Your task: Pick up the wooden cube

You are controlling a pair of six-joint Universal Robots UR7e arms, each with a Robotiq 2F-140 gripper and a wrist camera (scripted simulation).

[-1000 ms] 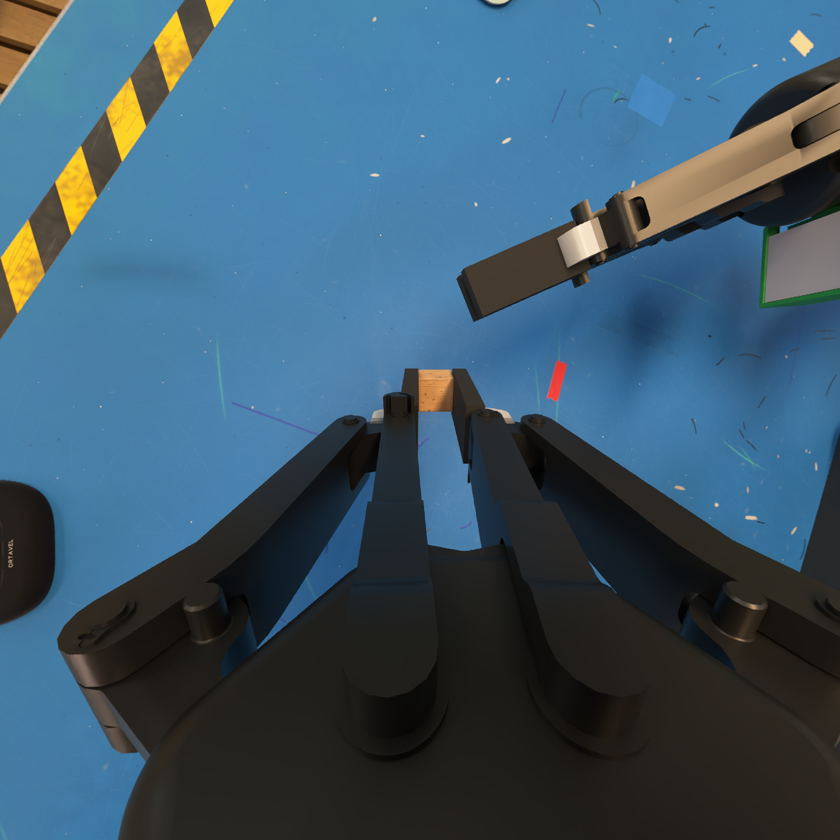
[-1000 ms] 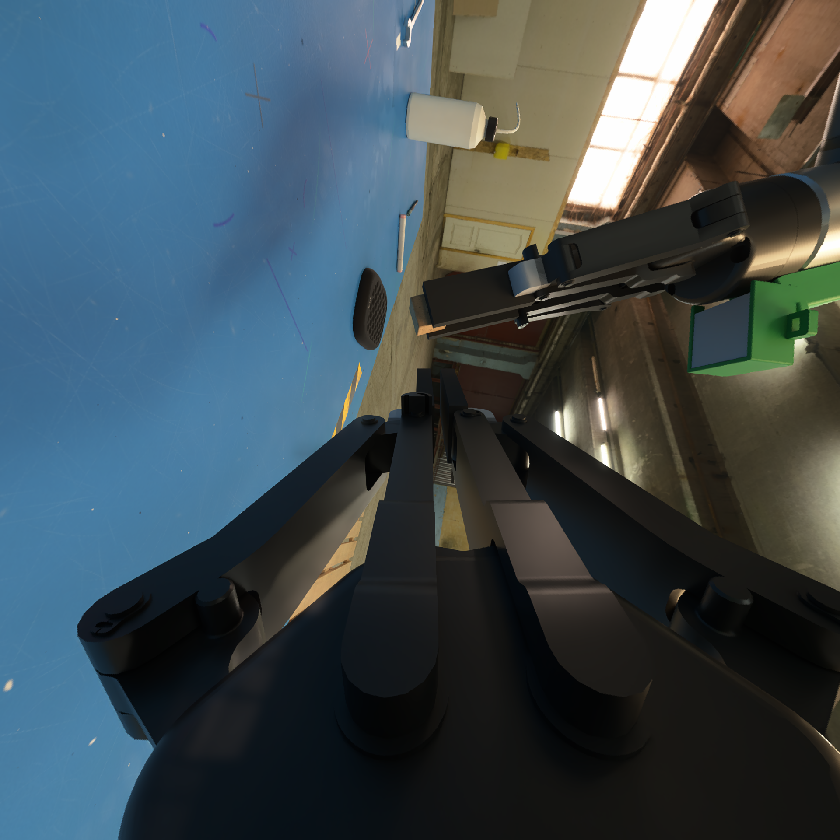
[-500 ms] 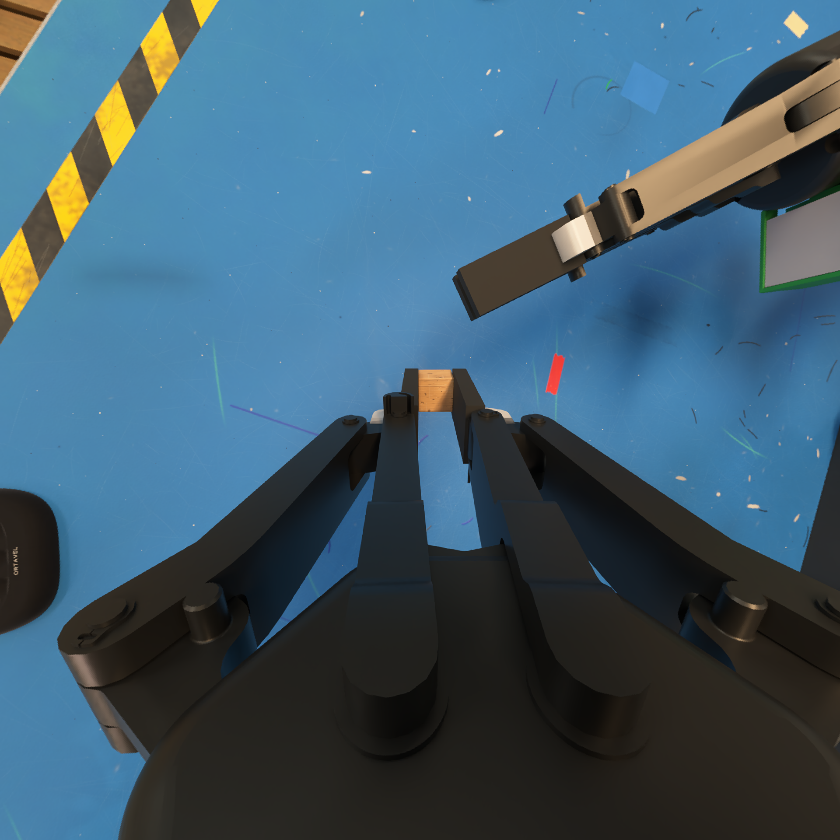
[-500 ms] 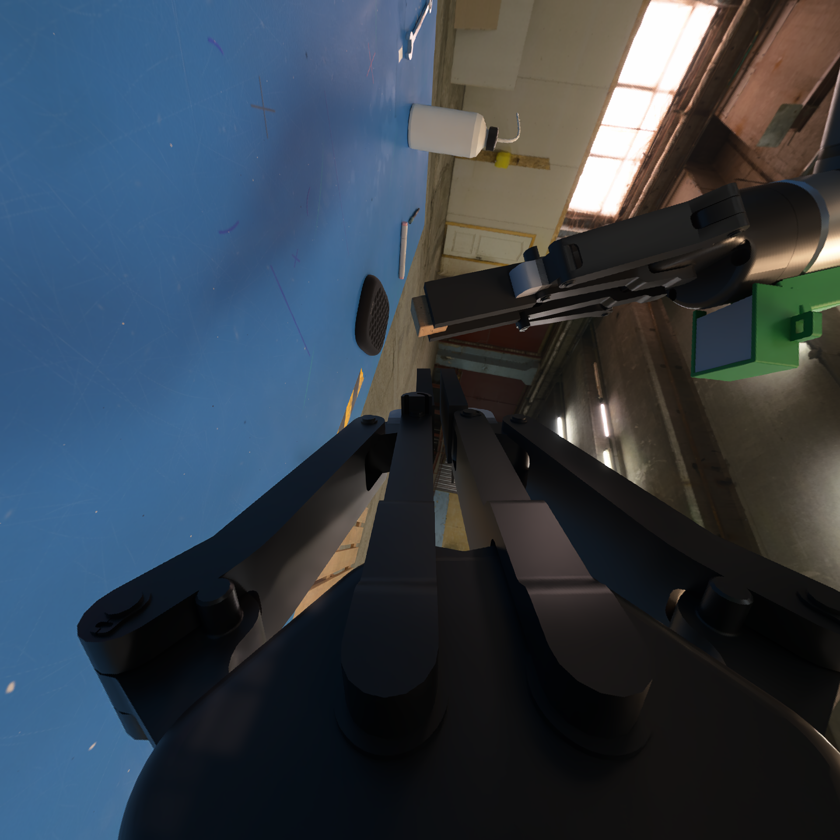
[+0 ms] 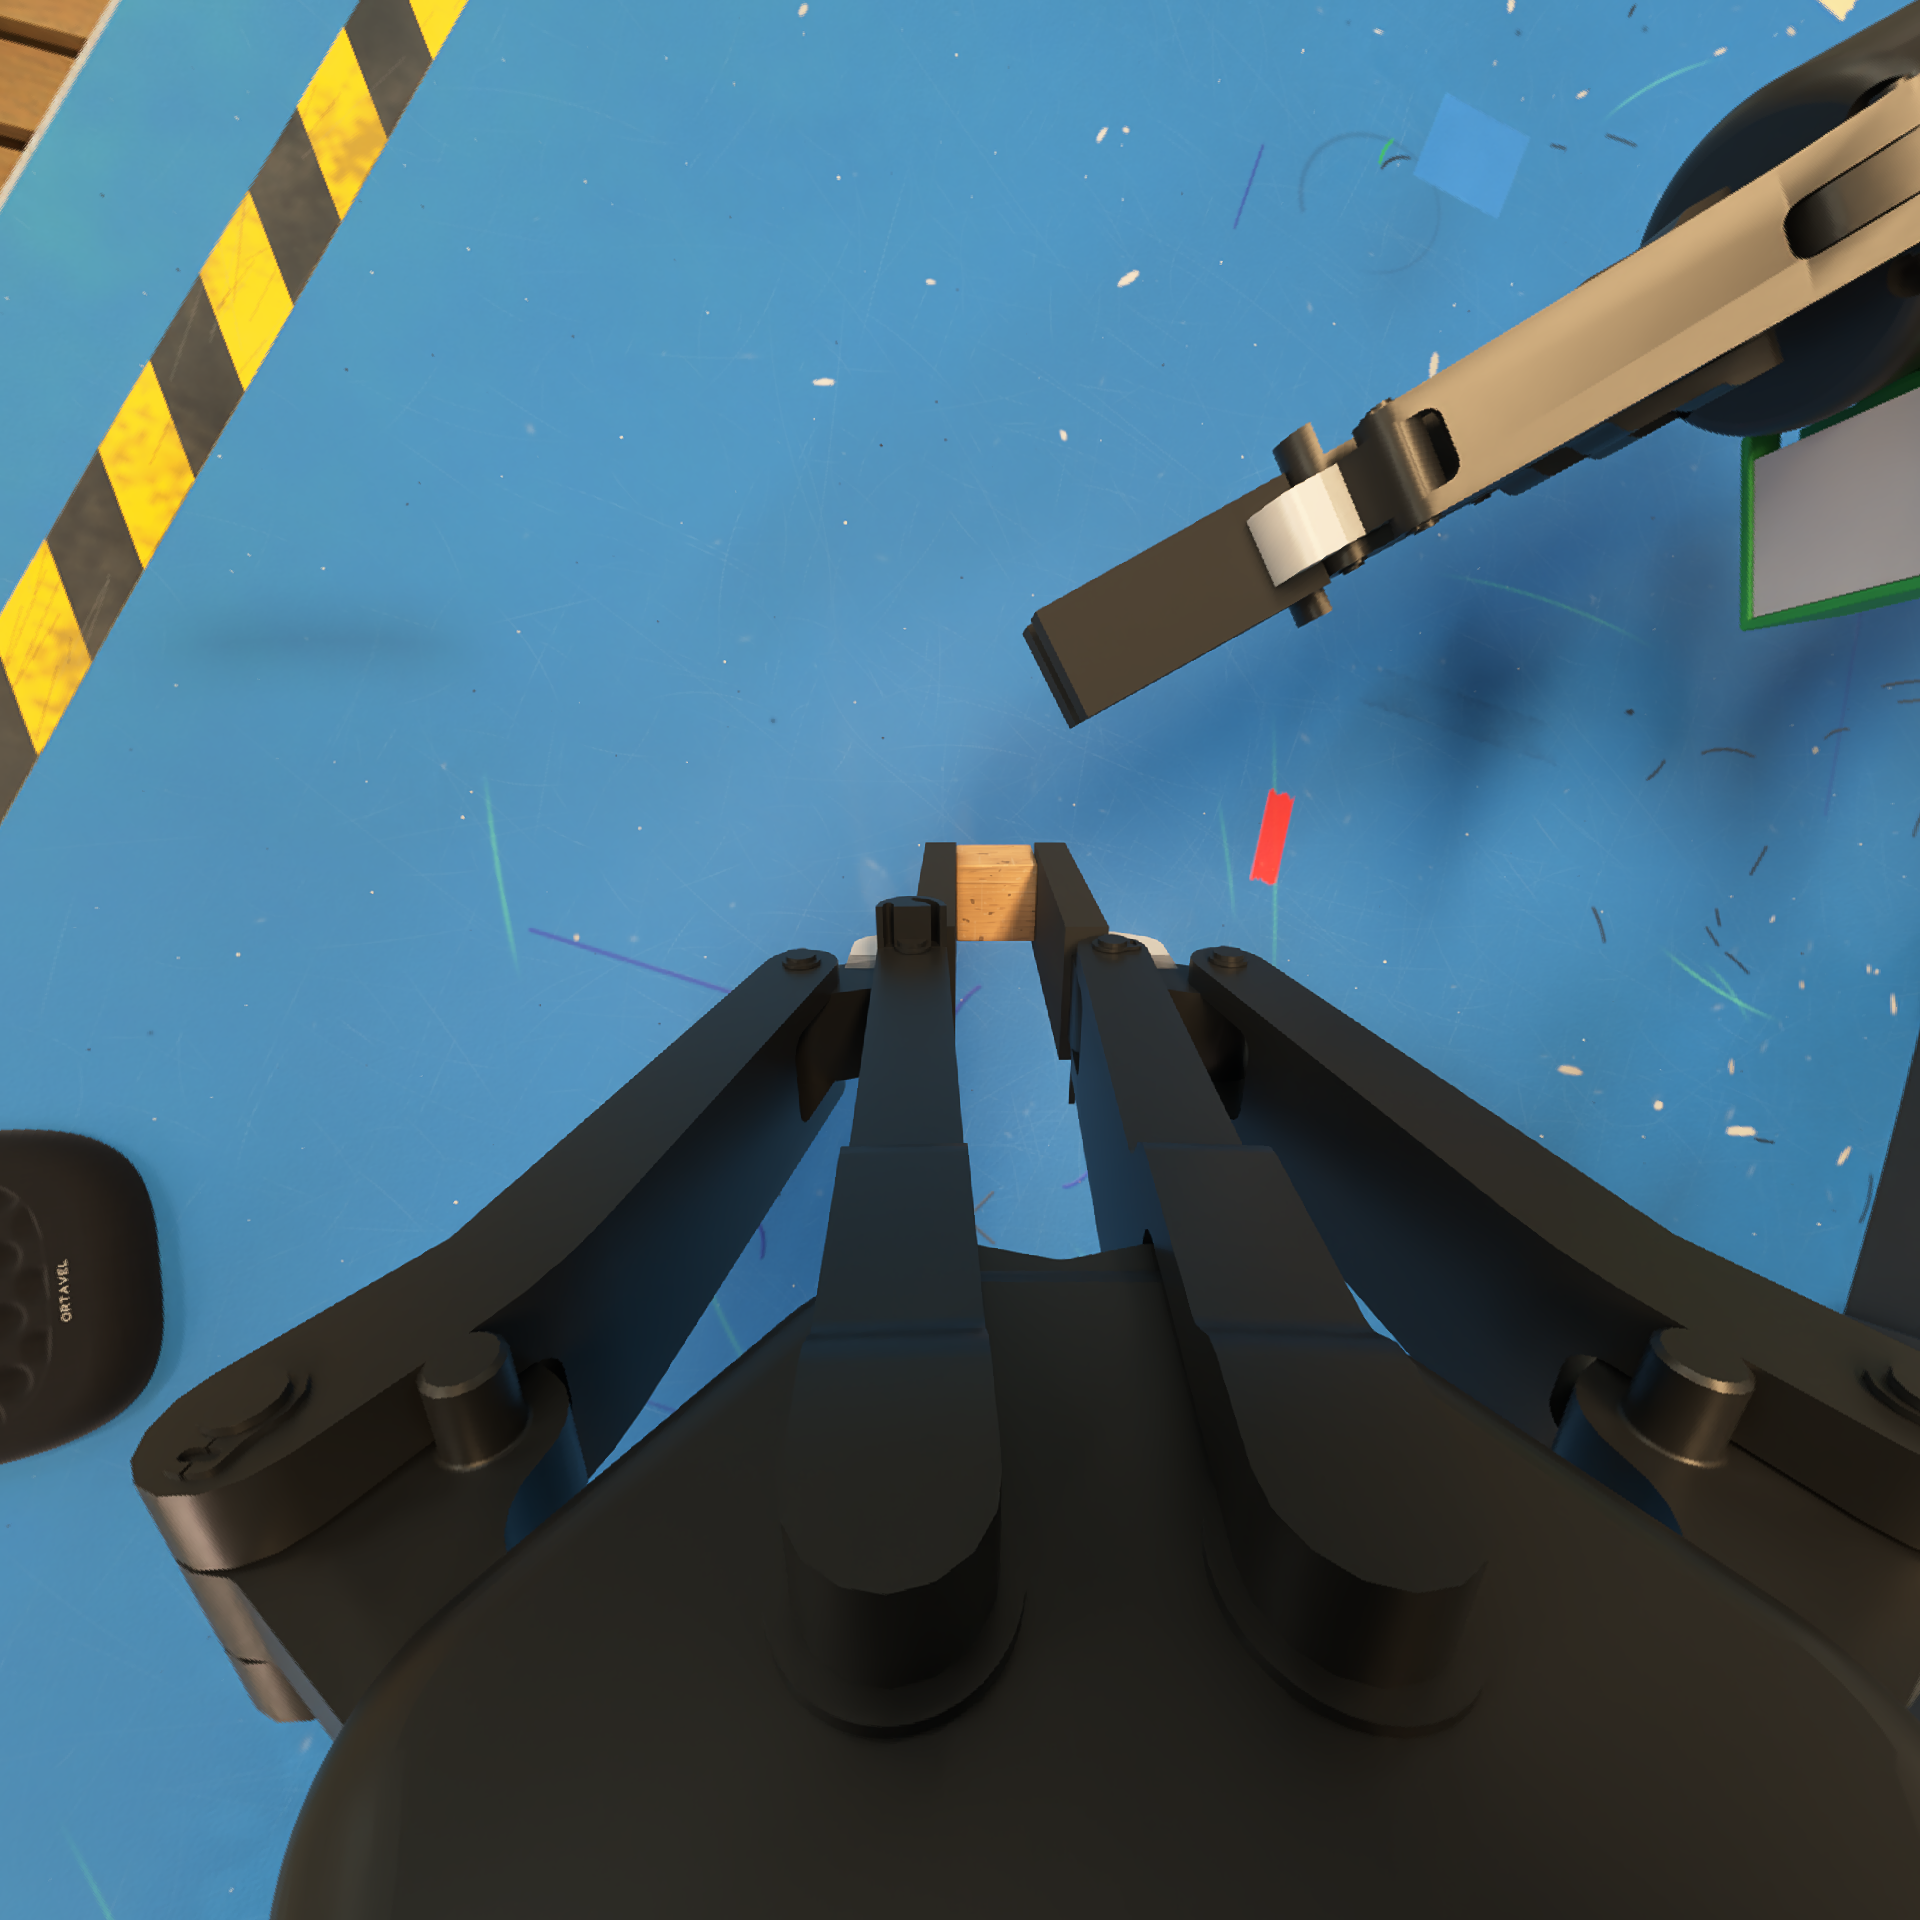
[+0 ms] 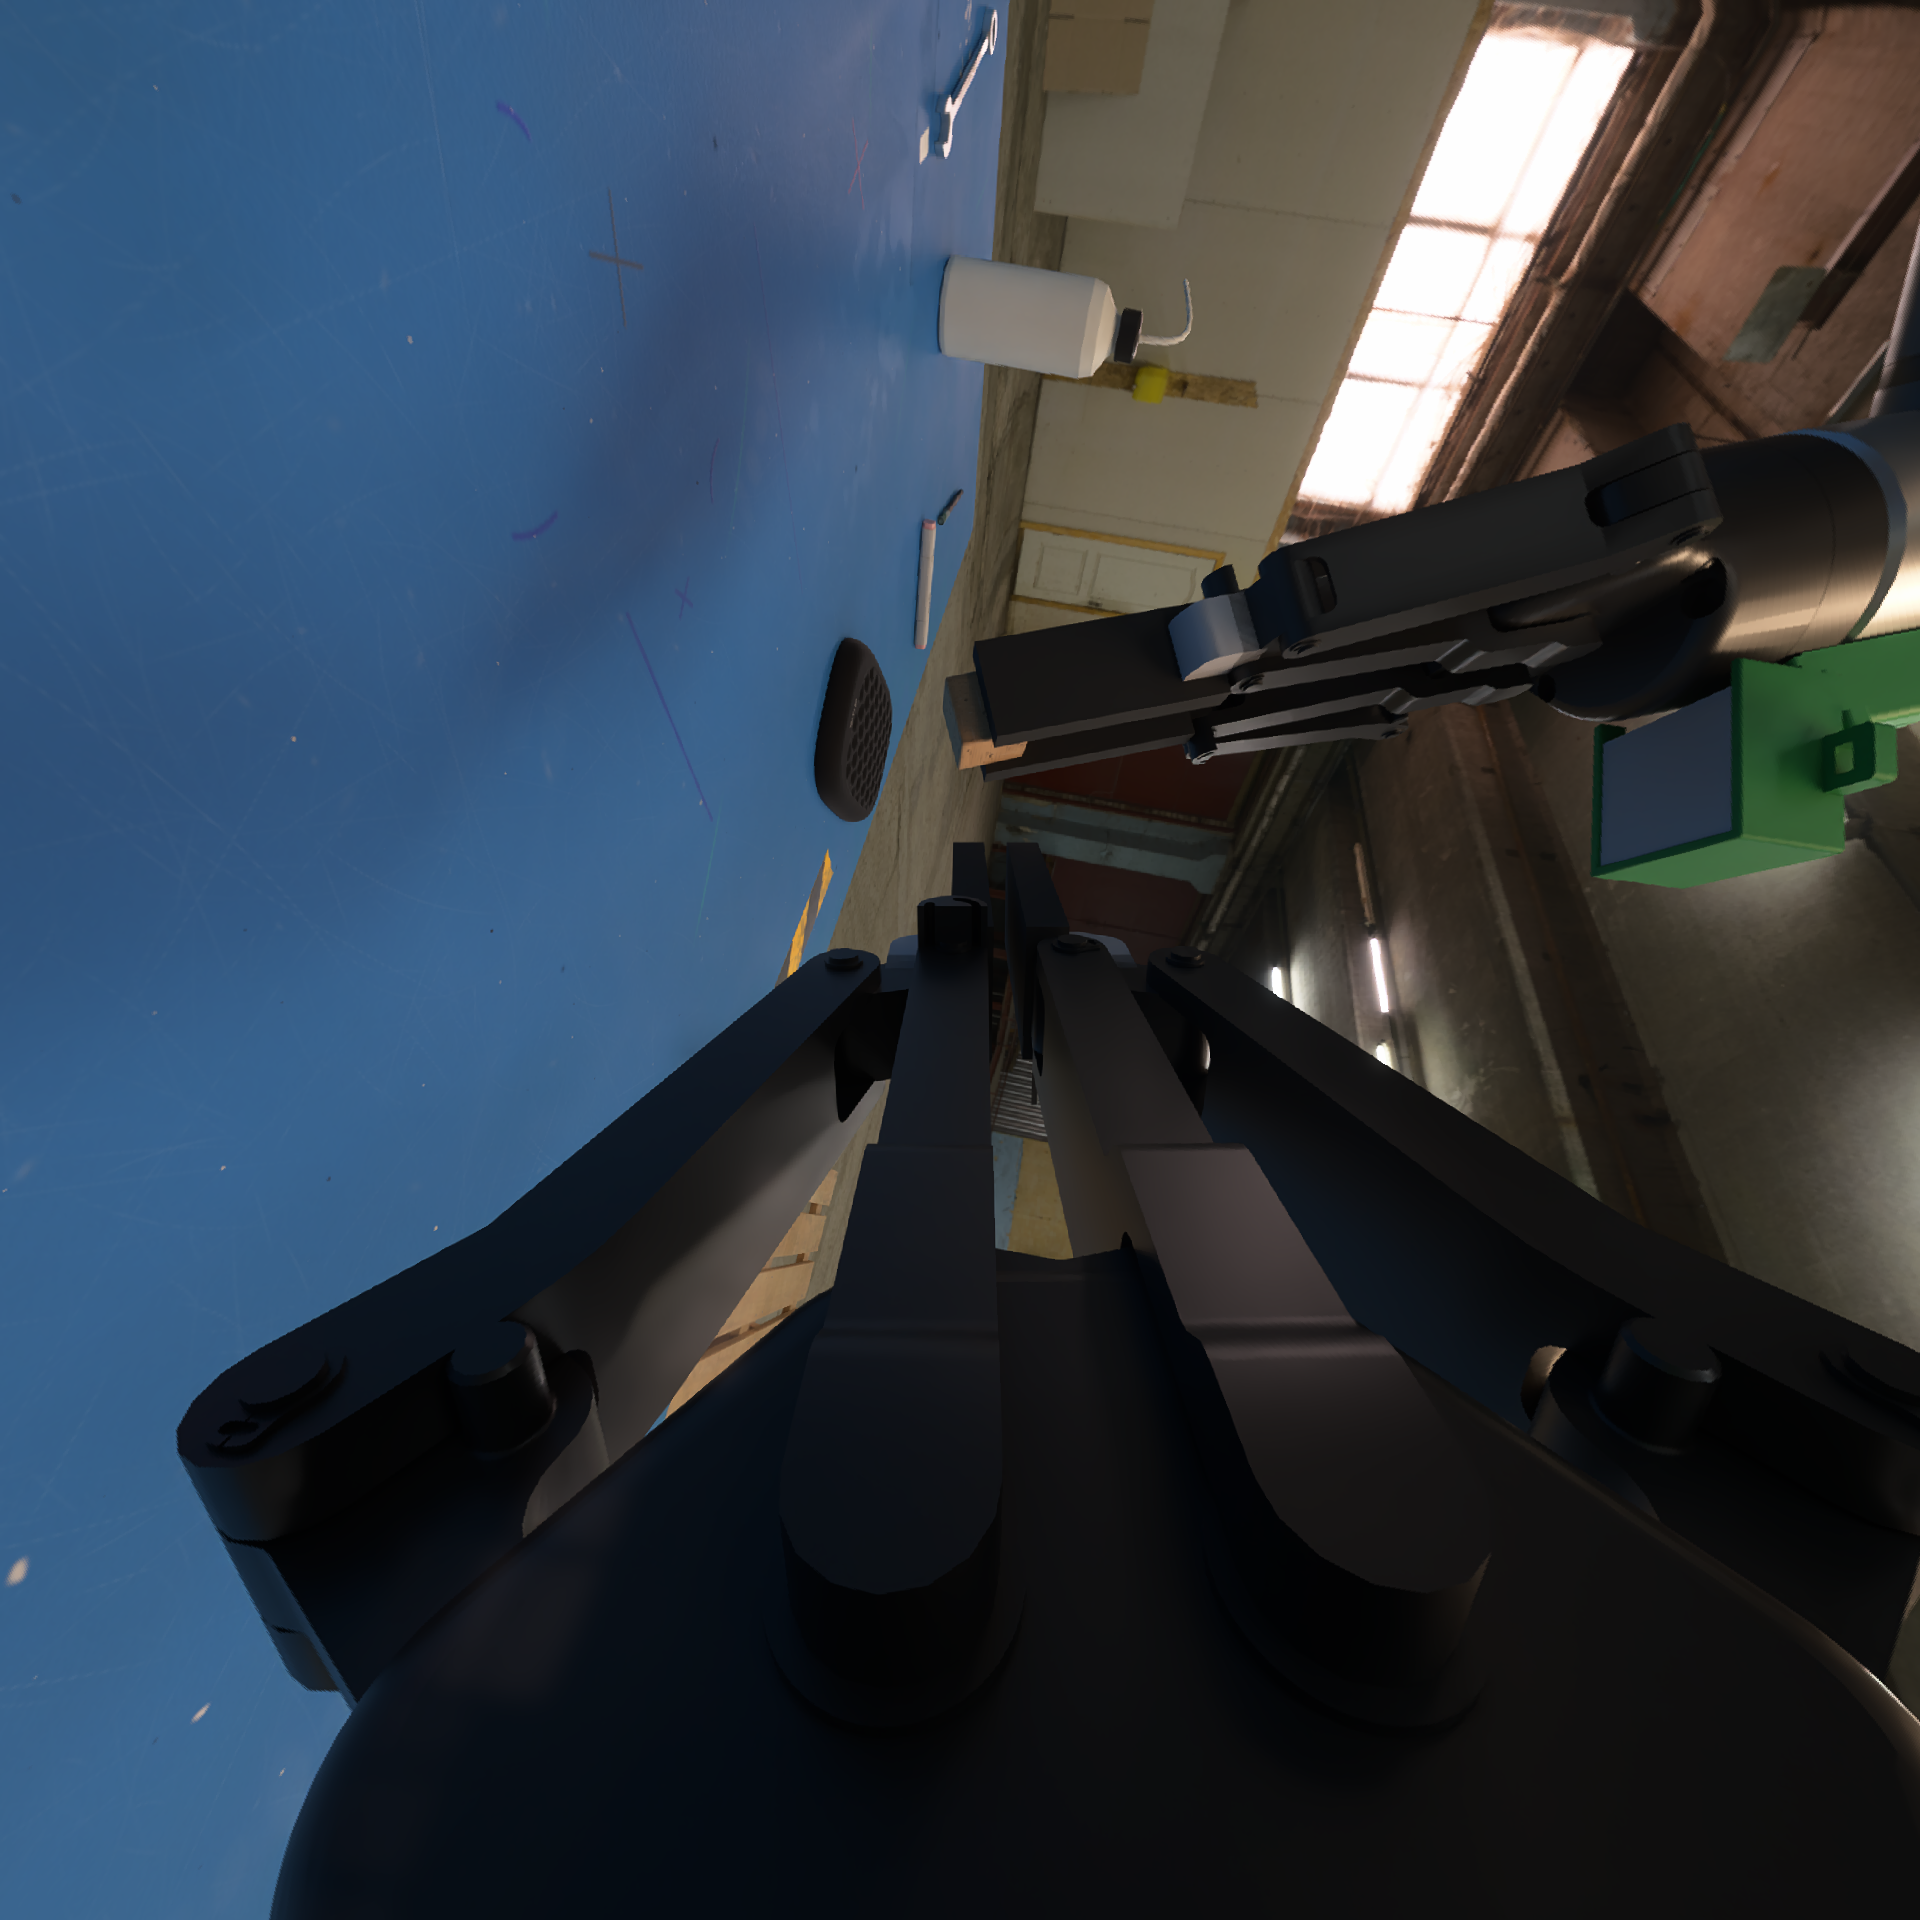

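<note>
Wooden cube (image 5: 994, 891) in left end effector (image 5: 994, 878)

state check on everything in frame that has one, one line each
left hand: shut on the wooden cube
wooden cube: pinched between the fingertips, held clear of the blue table
right hand: shut, holding nothing, off to the side
white bottle: upright on the table, cap on
black speaker: resting on the table
wrench: lying flat near the far edge
</note>
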